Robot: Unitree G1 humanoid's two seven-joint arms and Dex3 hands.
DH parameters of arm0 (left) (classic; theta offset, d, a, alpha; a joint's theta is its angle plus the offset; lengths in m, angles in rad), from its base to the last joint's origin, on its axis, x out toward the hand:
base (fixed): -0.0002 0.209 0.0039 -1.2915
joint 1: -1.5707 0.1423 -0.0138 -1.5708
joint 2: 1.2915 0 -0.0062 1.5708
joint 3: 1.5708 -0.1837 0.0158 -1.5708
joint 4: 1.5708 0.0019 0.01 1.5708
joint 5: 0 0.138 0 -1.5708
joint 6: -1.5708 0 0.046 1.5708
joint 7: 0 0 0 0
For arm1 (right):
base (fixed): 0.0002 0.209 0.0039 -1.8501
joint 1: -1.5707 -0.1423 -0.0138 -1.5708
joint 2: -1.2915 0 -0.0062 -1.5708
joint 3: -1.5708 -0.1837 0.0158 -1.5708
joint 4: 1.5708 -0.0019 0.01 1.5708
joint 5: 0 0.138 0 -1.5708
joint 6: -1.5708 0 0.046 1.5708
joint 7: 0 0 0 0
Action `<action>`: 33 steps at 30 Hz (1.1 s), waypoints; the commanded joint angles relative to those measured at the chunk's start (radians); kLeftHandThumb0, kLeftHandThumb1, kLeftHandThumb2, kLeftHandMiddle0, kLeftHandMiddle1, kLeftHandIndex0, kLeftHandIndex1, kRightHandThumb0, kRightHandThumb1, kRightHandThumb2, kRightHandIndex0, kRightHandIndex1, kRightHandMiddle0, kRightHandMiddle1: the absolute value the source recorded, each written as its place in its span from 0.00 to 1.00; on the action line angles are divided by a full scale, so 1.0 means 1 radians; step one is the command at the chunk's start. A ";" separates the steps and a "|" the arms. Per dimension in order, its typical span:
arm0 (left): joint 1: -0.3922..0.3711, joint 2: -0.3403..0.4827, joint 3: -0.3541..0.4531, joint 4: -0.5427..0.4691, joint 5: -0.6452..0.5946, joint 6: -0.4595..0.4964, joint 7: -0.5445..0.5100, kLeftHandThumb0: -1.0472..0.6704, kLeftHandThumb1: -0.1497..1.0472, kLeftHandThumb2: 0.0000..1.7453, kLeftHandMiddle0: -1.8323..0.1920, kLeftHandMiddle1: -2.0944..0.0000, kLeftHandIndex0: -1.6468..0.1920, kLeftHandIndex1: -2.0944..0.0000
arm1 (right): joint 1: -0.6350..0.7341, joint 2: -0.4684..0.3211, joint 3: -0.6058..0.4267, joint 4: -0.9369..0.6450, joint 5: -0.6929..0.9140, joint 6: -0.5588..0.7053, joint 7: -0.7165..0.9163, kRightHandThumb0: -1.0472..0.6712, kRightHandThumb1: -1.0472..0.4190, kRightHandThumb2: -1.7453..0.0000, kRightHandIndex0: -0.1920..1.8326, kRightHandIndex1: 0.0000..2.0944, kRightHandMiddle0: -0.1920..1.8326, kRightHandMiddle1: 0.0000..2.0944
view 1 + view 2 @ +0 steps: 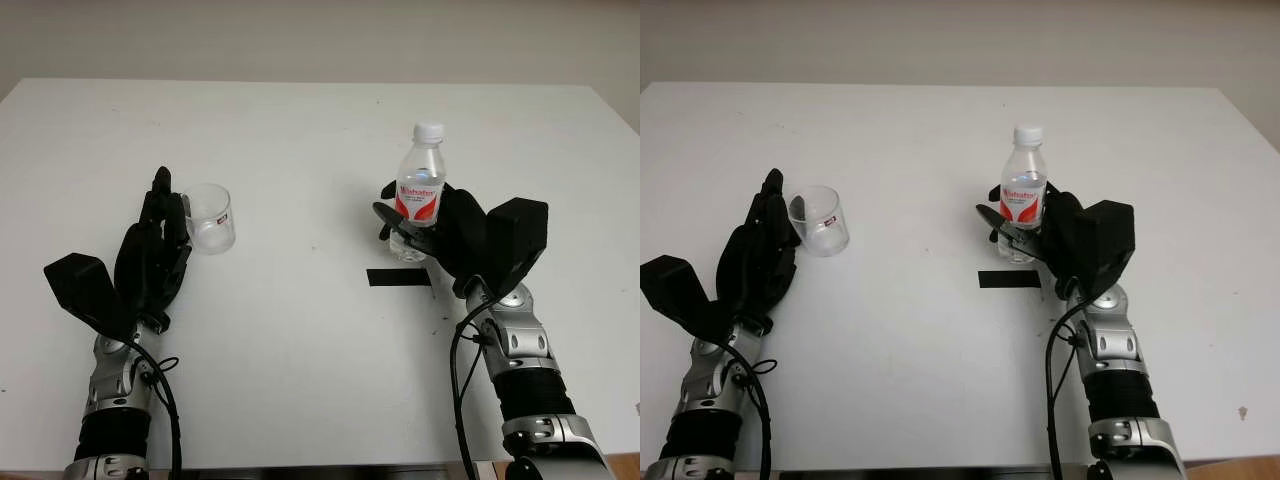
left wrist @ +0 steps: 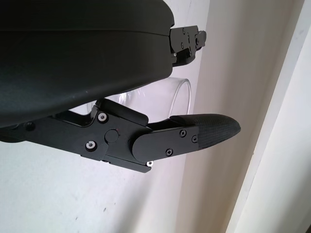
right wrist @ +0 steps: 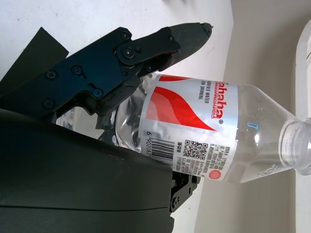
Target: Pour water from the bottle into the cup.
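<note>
Bottle of water, capped in white with a red label, is held upright just above the white table, right of centre. The right hand wraps its fingers around the lower body, likely gripping low so the neck can tip freely. The clear cup stands well apart to the left, beside the open left hand, seemingly placed to steady it. A black tape strip lies near the bottle.

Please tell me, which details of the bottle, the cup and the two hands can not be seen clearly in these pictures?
- Bottle: part of its middle, hidden by the right robot hand in the eye views.
- Cup: contents too small to judge; the left robot hand beside it hides any contact.
- Cup wall: mostly covered by the hand shell in the left wrist view.
</note>
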 commanded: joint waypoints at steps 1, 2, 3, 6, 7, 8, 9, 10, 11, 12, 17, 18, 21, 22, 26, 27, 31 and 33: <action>0.013 -0.004 -0.002 0.005 -0.001 0.001 -0.009 0.17 1.00 0.31 0.98 0.98 0.97 0.98 | 0.016 -0.013 -0.002 -0.034 -0.005 0.018 -0.001 0.38 0.00 0.79 0.79 1.00 0.59 1.00; 0.013 -0.002 -0.001 0.004 0.001 0.001 -0.009 0.17 1.00 0.31 0.98 0.98 0.97 0.98 | 0.020 -0.014 -0.002 -0.035 -0.007 0.024 0.000 0.38 0.00 0.79 0.79 1.00 0.59 1.00; 0.014 -0.001 -0.001 0.003 0.001 0.003 -0.008 0.17 1.00 0.31 0.98 0.98 0.97 0.98 | 0.023 -0.014 -0.001 -0.034 -0.009 0.028 0.002 0.39 0.00 0.78 0.79 1.00 0.59 1.00; 0.015 -0.001 0.003 -0.002 -0.001 0.015 0.000 0.17 1.00 0.31 0.97 0.97 0.97 0.98 | 0.031 -0.010 0.006 -0.025 -0.029 0.032 -0.011 0.38 0.00 0.78 0.78 1.00 0.58 1.00; 0.014 -0.001 0.003 -0.003 0.001 0.016 0.003 0.17 1.00 0.30 0.97 0.97 0.97 0.97 | 0.033 -0.005 0.009 -0.020 -0.039 0.039 -0.023 0.38 0.00 0.77 0.78 1.00 0.58 1.00; 0.014 -0.001 0.004 -0.003 0.001 0.015 0.004 0.17 1.00 0.30 0.97 0.97 0.96 0.97 | 0.036 0.003 0.012 -0.015 -0.048 0.041 -0.036 0.37 0.00 0.78 0.78 1.00 0.58 1.00; 0.013 0.000 0.004 -0.003 0.000 0.015 0.003 0.17 1.00 0.30 0.97 0.97 0.96 0.97 | 0.038 0.009 0.014 -0.013 -0.053 0.042 -0.046 0.37 0.00 0.78 0.77 1.00 0.57 1.00; 0.013 0.001 0.005 -0.004 -0.001 0.015 0.002 0.17 1.00 0.30 0.97 0.97 0.96 0.97 | 0.040 0.014 0.016 -0.007 -0.056 0.035 -0.052 0.37 0.00 0.78 0.77 1.00 0.57 1.00; 0.012 0.001 0.006 -0.004 -0.003 0.016 0.001 0.17 1.00 0.30 0.97 0.97 0.96 0.97 | 0.042 0.019 0.018 -0.001 -0.056 0.027 -0.054 0.37 0.00 0.78 0.77 1.00 0.57 1.00; 0.012 0.002 0.007 -0.004 -0.003 0.017 0.002 0.17 1.00 0.30 0.97 0.97 0.96 0.97 | 0.044 0.023 0.020 0.007 -0.054 0.015 -0.051 0.37 0.00 0.78 0.77 1.00 0.57 1.00; 0.010 0.007 0.009 -0.007 -0.001 0.021 0.004 0.18 1.00 0.31 0.96 0.97 0.96 0.97 | 0.061 0.045 0.028 0.031 -0.038 -0.024 -0.016 0.37 0.00 0.76 0.82 1.00 0.59 1.00; 0.010 0.008 0.010 -0.008 -0.002 0.022 0.004 0.18 1.00 0.31 0.96 0.97 0.96 0.97 | 0.064 0.050 0.028 0.037 -0.036 -0.035 -0.012 0.37 0.00 0.76 0.84 1.00 0.60 1.00; 0.010 0.012 0.012 -0.008 -0.002 0.020 -0.001 0.18 1.00 0.31 0.96 0.97 0.96 0.97 | 0.071 0.065 0.027 0.045 -0.035 -0.053 -0.016 0.37 0.00 0.75 0.87 1.00 0.63 1.00; 0.009 0.013 0.012 -0.008 0.000 0.020 0.000 0.18 1.00 0.31 0.96 0.97 0.96 0.97 | 0.073 0.069 0.026 0.044 -0.034 -0.056 -0.017 0.37 0.00 0.75 0.88 1.00 0.63 1.00; 0.007 0.017 0.014 -0.007 -0.002 0.025 -0.001 0.18 1.00 0.31 0.96 0.97 0.96 0.97 | 0.081 0.083 0.019 0.042 -0.027 -0.067 -0.027 0.36 0.00 0.75 0.88 1.00 0.64 1.00; 0.007 0.017 0.014 -0.005 -0.003 0.024 -0.002 0.18 1.00 0.31 0.96 0.97 0.96 0.97 | 0.083 0.087 0.018 0.040 -0.026 -0.068 -0.030 0.36 0.00 0.75 0.87 1.00 0.62 1.00; 0.004 0.018 0.016 0.000 -0.002 0.020 -0.004 0.18 1.00 0.30 0.96 0.97 0.96 0.97 | 0.087 0.098 0.012 0.037 -0.015 -0.078 -0.030 0.36 0.00 0.75 0.85 1.00 0.60 1.00; 0.005 0.021 0.016 -0.002 0.003 0.020 -0.002 0.18 1.00 0.30 0.96 0.97 0.96 0.97 | 0.091 0.111 0.000 0.043 0.003 -0.105 -0.026 0.36 0.00 0.77 0.77 1.00 0.56 1.00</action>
